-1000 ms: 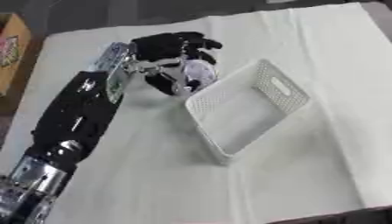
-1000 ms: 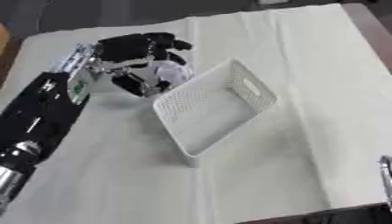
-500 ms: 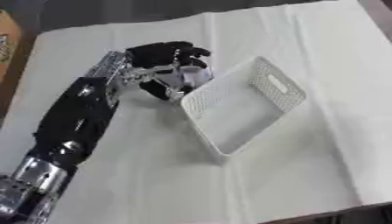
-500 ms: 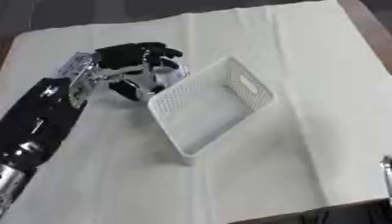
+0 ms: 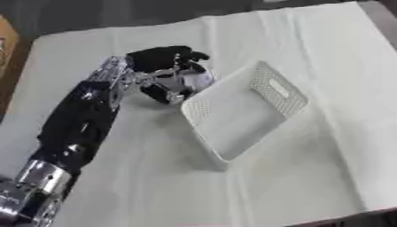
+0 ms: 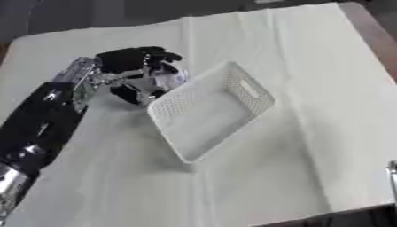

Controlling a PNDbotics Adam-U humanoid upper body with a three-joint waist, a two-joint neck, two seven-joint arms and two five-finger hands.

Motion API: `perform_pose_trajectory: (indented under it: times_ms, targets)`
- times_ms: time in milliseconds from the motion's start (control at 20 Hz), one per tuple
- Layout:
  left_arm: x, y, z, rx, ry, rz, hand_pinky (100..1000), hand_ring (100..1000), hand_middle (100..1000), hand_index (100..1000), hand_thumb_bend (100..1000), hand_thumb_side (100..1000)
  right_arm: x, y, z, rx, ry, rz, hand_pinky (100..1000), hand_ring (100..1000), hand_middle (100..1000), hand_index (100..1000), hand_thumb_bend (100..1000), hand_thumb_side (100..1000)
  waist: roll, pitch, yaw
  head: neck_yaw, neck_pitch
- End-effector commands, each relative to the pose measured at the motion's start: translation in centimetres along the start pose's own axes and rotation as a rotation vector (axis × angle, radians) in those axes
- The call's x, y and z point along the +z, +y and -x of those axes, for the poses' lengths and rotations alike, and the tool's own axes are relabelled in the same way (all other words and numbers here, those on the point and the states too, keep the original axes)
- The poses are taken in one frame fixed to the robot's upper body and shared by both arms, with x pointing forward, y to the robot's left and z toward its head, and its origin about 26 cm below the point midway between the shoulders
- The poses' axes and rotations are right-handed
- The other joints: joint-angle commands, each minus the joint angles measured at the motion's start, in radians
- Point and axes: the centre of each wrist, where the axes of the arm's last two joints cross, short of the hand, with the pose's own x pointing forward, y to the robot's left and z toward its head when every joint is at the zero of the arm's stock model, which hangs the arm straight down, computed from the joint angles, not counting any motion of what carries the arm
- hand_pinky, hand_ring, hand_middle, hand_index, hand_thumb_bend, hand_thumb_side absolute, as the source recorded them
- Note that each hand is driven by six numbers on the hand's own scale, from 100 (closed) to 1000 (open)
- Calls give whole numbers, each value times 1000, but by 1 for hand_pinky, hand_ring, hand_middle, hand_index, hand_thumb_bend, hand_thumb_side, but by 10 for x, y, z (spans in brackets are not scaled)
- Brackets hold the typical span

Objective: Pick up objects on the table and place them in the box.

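A white perforated basket (image 5: 244, 111) lies askew in the middle of the cloth-covered table. My left arm reaches in from the lower left, and my left hand (image 5: 159, 62) sits just off the basket's upper left corner. Its fingers are curled round a small pale, rounded object (image 5: 198, 80), which shows between fingers and thumb right beside the basket's rim; I cannot tell whether it touches the rim. The basket's inside looks empty. Of my right hand (image 6: 392, 175) only a thin sliver shows at the right edge of the right eye view.
A pale cloth (image 5: 310, 53) covers the table. A brown cardboard thing (image 5: 6, 42) shows at the far left edge. The table's dark right edge (image 6: 376, 31) runs past the cloth, and the front edge lies along the bottom right.
The whole picture has shifted slightly. My left hand stays curled on the pale object at the basket's corner, drawn a little nearer to the rim.
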Motion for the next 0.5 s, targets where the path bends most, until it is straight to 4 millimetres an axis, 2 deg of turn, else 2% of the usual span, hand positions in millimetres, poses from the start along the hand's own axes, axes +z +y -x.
perform_pose_trajectory:
  times_ms: [50, 250, 300, 350, 500]
  targets:
    - [-4, 16, 5, -41, 5, -37, 1000, 916, 980, 883, 100, 343, -7, -3, -4, -9, -28, 8, 322, 403, 625, 746, 100, 831, -8, -12, -2, 6, -20]
    - [-9, 17, 5, -51, 17, -43, 1000, 912, 984, 891, 100, 306, -7, -2, -5, -14, -29, 5, 322, 403, 625, 746, 100, 831, -8, -10, -5, 10, -25]
    - [-9, 17, 6, -50, 25, -41, 975, 908, 985, 893, 100, 289, -7, -2, -5, -16, -29, 5, 322, 403, 625, 746, 100, 831, -8, -9, -7, 11, -26]
    - [-9, 16, 6, -50, 30, -40, 898, 886, 983, 894, 100, 267, -8, -2, -5, -17, -29, 4, 322, 403, 625, 746, 100, 831, -9, -8, -8, 12, -27]
    - [-10, 12, 6, -44, 52, -21, 755, 836, 971, 900, 100, 225, -8, -1, -6, -22, -30, 3, 322, 403, 625, 746, 100, 830, -9, -4, -14, 15, -31]
